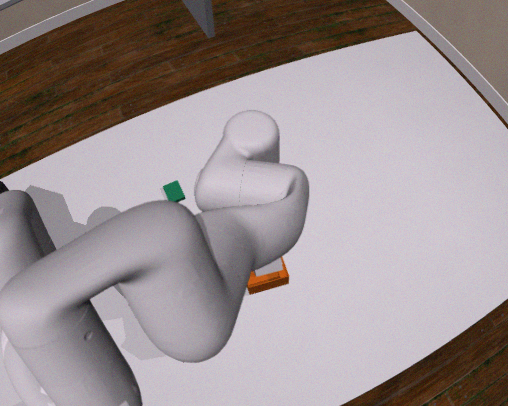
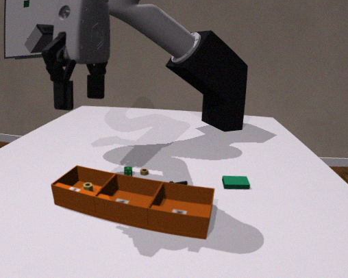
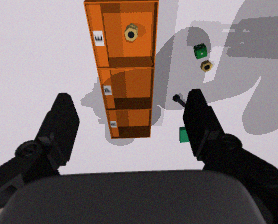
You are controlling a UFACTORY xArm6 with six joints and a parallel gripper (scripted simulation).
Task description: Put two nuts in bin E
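An orange row of three bins [image 2: 180,222] [image 3: 129,82] [image 1: 268,281] stands on the white table. The end bin marked E [image 2: 70,199] [image 3: 115,52] holds one brass nut [image 2: 88,185] [image 3: 131,33]. A second brass nut [image 2: 144,172] [image 3: 206,65] lies on the table behind the bins, beside a small green cube [image 2: 127,170] [image 3: 199,50]. My gripper [image 2: 79,95] [image 3: 130,105] is open and empty, high above the table over the bins' left end. In the top view the arm hides the gripper and the nuts.
A black bolt [image 2: 179,182] [image 3: 178,99] lies just behind the bins. A flat green block [image 2: 235,182] [image 1: 174,191] [image 3: 183,134] lies to the right of them. The arm's black base [image 2: 221,83] stands at the back of the table.
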